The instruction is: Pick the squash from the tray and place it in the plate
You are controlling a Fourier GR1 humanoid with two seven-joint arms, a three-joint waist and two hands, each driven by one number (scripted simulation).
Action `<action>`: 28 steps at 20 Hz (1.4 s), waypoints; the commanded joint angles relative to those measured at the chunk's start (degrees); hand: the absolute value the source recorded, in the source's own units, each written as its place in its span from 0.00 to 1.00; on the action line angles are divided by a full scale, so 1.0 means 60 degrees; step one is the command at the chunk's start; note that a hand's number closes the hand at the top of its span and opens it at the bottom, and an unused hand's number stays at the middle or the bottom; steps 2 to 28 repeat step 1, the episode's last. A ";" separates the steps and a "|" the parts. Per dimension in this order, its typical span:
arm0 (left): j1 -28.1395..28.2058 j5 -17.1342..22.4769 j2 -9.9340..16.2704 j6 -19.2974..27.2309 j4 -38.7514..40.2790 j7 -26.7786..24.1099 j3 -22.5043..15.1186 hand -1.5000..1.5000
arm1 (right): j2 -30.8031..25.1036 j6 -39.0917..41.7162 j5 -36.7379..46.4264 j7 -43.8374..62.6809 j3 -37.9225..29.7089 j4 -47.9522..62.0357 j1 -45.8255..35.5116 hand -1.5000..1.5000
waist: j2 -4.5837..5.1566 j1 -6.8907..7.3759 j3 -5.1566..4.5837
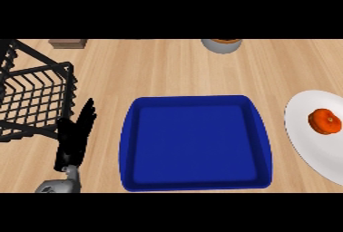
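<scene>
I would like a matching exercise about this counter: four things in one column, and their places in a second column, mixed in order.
Things:
1. squash
2. blue tray
3. black wire basket
4. left hand

Places:
A. far left of the counter
B. between basket and tray, fingers straight
C. on the white plate
D. middle of the counter

Pairs: 1-C, 2-D, 3-A, 4-B

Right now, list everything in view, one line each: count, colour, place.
tray: one, blue, centre of the counter, nothing in it
plate: one, white, right edge, partly cut off
squash: one, orange-red, lying on the plate
wire basket: one, black, left side
cup-like container: one, grey, top edge, cut off
block: one, brown, top left, cut off
counter: one, light wood
left hand: one, black, fingers straight, beside the basket
right hand: not in view
</scene>
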 commanded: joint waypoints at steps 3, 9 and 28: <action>0.0668 -0.0279 -0.0283 0.0173 -0.0486 -0.0036 -0.0437 0.50 | -0.0076 -0.0311 0.0008 0.0161 0.0003 0.0075 0.0061 0.00 | -0.0009 0.0052 0.0003; 0.0668 -0.0279 -0.0283 0.0173 -0.0486 -0.0036 -0.0437 0.50 | -0.0076 -0.0311 0.0008 0.0161 0.0003 0.0075 0.0061 0.00 | -0.0009 0.0052 0.0003; 0.0668 -0.0279 -0.0283 0.0173 -0.0486 -0.0036 -0.0437 0.50 | -0.0076 -0.0311 0.0008 0.0161 0.0003 0.0075 0.0061 0.00 | -0.0009 0.0052 0.0003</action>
